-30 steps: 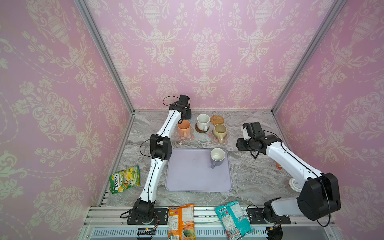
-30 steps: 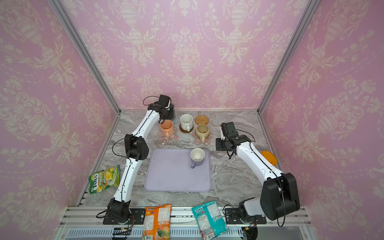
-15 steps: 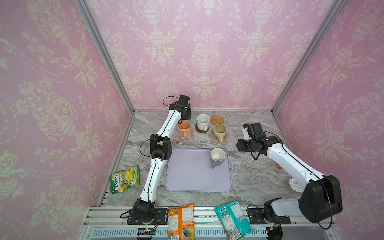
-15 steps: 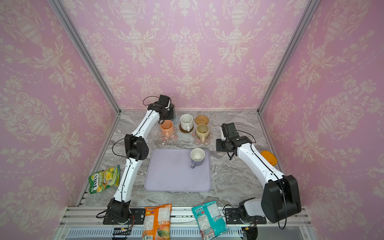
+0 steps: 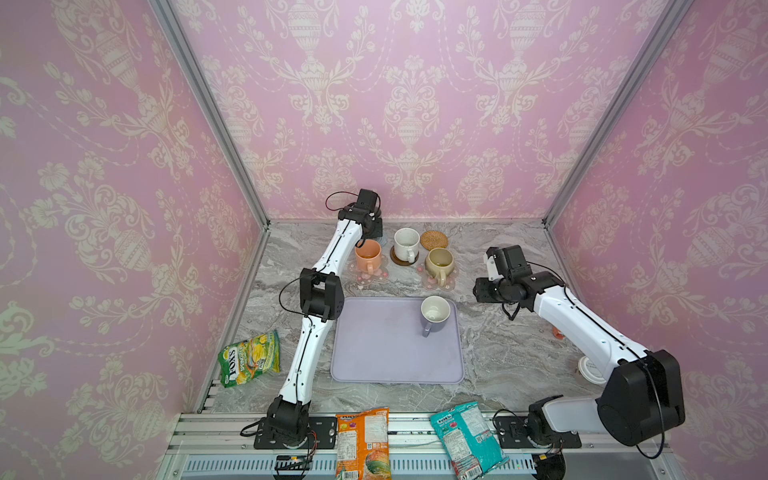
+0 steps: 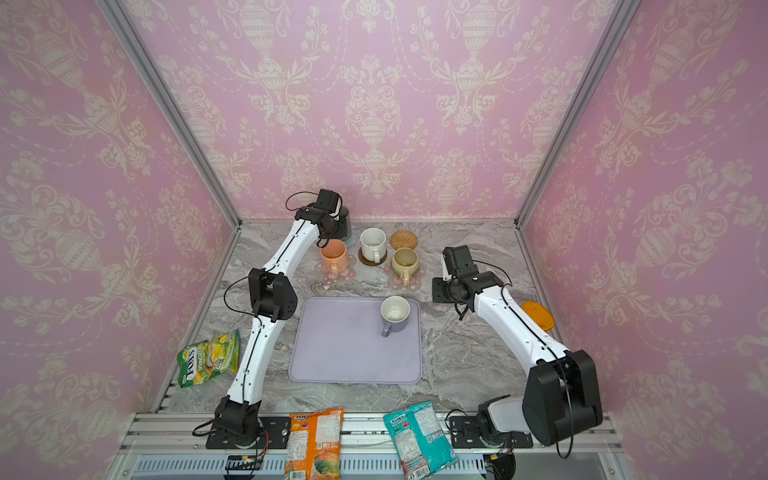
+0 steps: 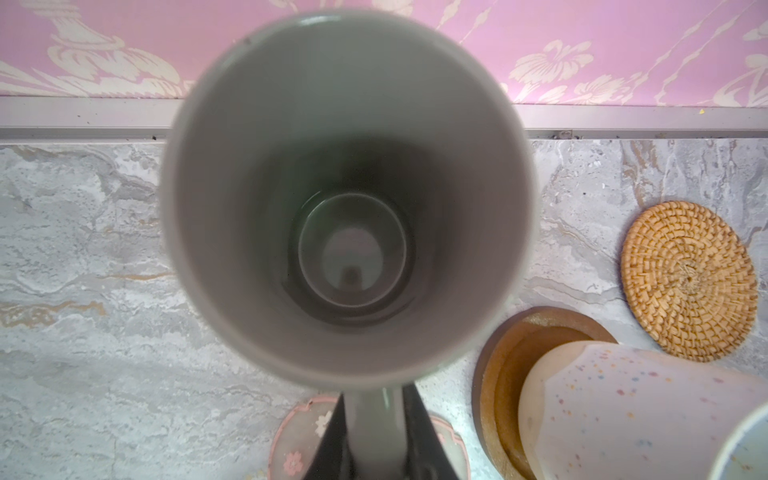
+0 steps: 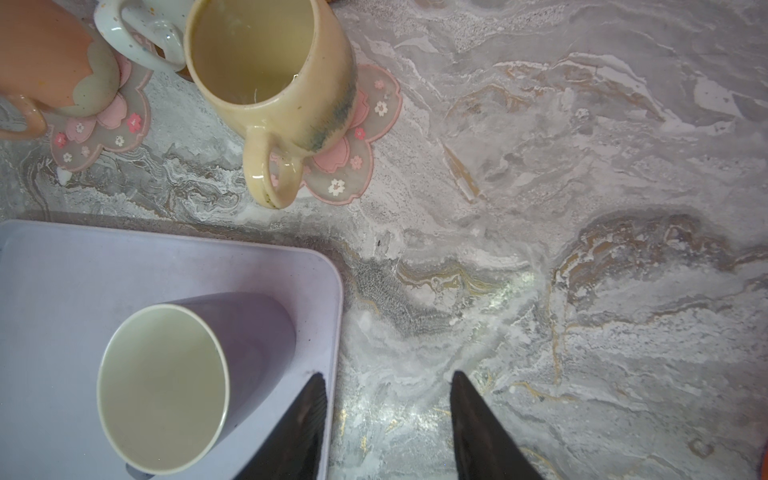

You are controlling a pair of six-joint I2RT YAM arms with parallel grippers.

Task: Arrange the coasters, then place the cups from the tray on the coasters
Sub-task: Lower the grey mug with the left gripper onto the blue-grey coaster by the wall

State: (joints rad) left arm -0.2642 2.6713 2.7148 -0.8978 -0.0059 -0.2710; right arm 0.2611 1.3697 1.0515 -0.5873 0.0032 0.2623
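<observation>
At the back, my left gripper (image 7: 376,432) is shut on the handle of the dark grey cup (image 7: 349,208) (image 5: 376,227). An edge of the grey-blue coaster (image 6: 352,242) shows beneath it. The peach-orange cup (image 5: 368,254) and the beige-yellow cup (image 5: 439,261) each stand on a pink flower coaster (image 5: 441,281). The white speckled cup (image 5: 406,243) stands on the dark brown coaster (image 5: 400,261). The tan rattan coaster (image 5: 434,240) is bare. On the tray (image 5: 374,357) stands the lavender cup (image 5: 435,313). My right gripper (image 8: 386,376) (image 5: 482,289) hovers open beside the tray's far right corner.
A green snack bag (image 5: 249,357) lies at the left edge. An orange bag (image 5: 363,442) and a teal bag (image 5: 467,436) lie on the front rail. An orange lid (image 6: 537,316) and a white-lidded container (image 5: 590,370) sit behind my right arm.
My left gripper's jaws have closed onto the dark grey cup's handle. My right arm has barely shifted, and the cups and coasters have stayed in place.
</observation>
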